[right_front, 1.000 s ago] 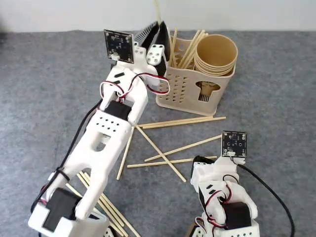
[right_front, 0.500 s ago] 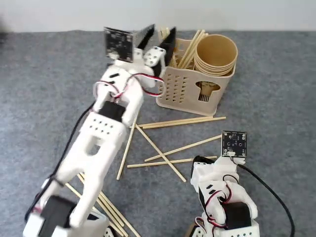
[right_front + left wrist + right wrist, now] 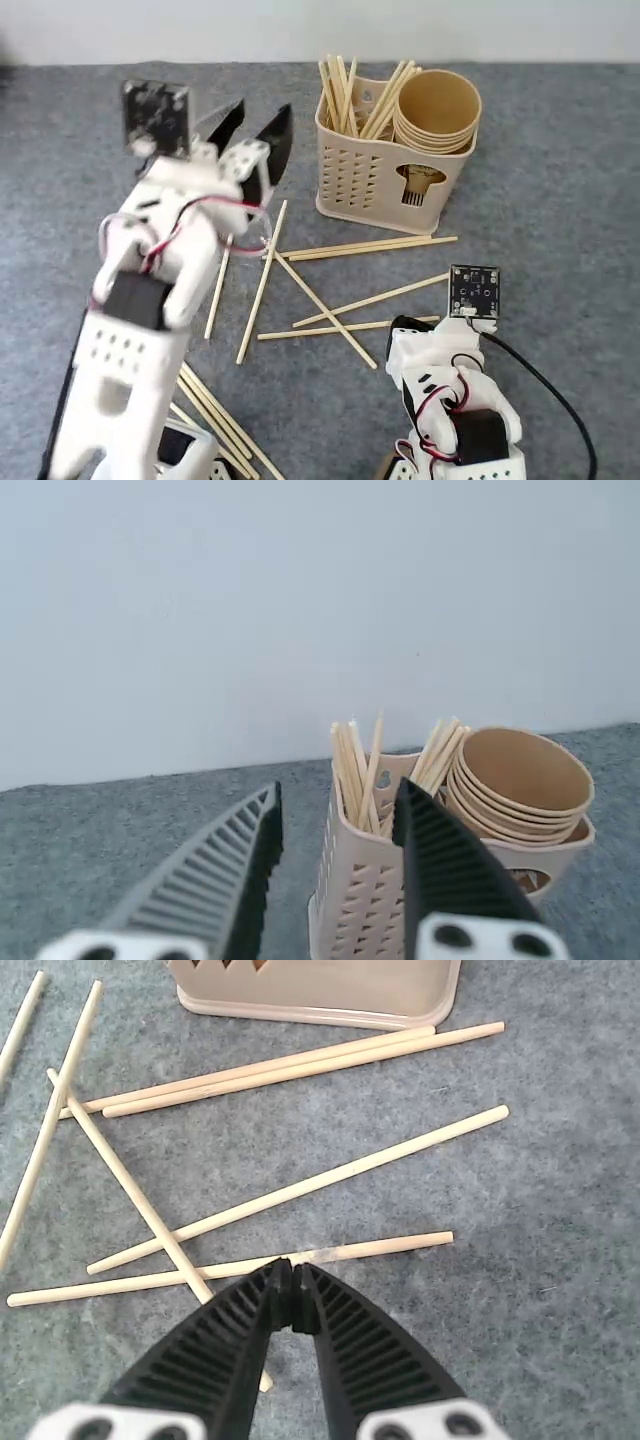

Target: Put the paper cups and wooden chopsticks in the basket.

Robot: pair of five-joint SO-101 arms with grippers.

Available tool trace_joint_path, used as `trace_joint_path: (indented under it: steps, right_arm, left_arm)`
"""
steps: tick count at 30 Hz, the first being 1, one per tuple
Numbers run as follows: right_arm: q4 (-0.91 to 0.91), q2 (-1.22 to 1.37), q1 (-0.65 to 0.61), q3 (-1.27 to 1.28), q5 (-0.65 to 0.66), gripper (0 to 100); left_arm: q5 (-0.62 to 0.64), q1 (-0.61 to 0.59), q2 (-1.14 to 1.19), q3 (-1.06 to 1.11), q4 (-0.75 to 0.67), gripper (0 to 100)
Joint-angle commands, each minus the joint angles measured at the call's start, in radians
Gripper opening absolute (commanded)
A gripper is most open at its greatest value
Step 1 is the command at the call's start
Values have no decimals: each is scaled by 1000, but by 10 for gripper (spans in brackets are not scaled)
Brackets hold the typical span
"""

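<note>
The beige basket (image 3: 385,165) stands at the back of the table, with a stack of paper cups (image 3: 437,105) in its right part and several wooden chopsticks (image 3: 340,90) upright in its left part. My left gripper (image 3: 250,125) hangs open and empty in the air, left of the basket and apart from it. In the left wrist view the gripper (image 3: 338,790) frames only the basket's left edge and the chopsticks there. Loose chopsticks (image 3: 365,245) lie on the mat in front of the basket. My right gripper (image 3: 292,1300) is shut and empty, low over one chopstick (image 3: 380,1248).
More loose chopsticks (image 3: 215,415) lie beside the left arm's base, and others (image 3: 260,285) lie crossed mid-table. The grey mat (image 3: 560,220) is bare to the right of the basket. A pale wall (image 3: 300,600) rises behind the table.
The left arm has drawn back to the left from the basket's rim with its gripper open. The chopstick it held up there now stands in the basket. The right arm has kept still.
</note>
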Motion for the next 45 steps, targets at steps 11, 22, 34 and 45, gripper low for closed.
trace_joint_path:
  steps: [11,22,34,45]
  right_arm:
    - [-18,5,12,-9,-5,11]
    - [-10,16,2,-172,57,9]
    - [-30,18,-237,-193,57,8]
    - [-76,568,-245,-466,55,9]
  left_arm:
    - [-138,-71,-557,266,302,181]
    - [-137,-321,-612,470,471,179]
    - [-135,-436,-614,713,430,177]
    - [-132,-525,-614,912,238,177]
